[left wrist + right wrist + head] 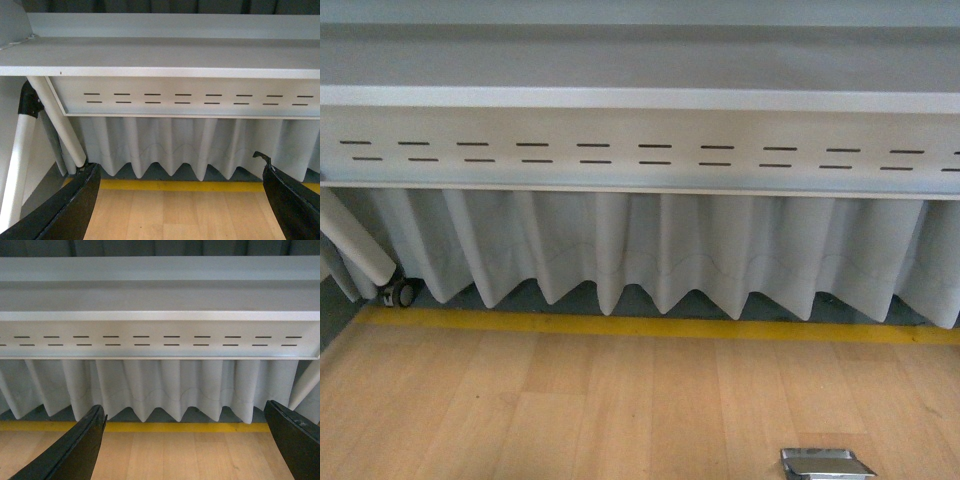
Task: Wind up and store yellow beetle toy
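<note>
Above the worktop (570, 400), left gripper (175, 162) and right gripper (185, 406) hang wide open, likely ready; toy unseen

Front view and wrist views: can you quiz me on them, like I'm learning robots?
1. True or false: a yellow toy car shows in the front view.
2. What colour is the stripe between the curtain and the wood? A red, B yellow, C blue.
3. Fill in: both arms' jaws stand ____, holding nothing.
Key: 1 false; 2 B; 3 open.
</note>
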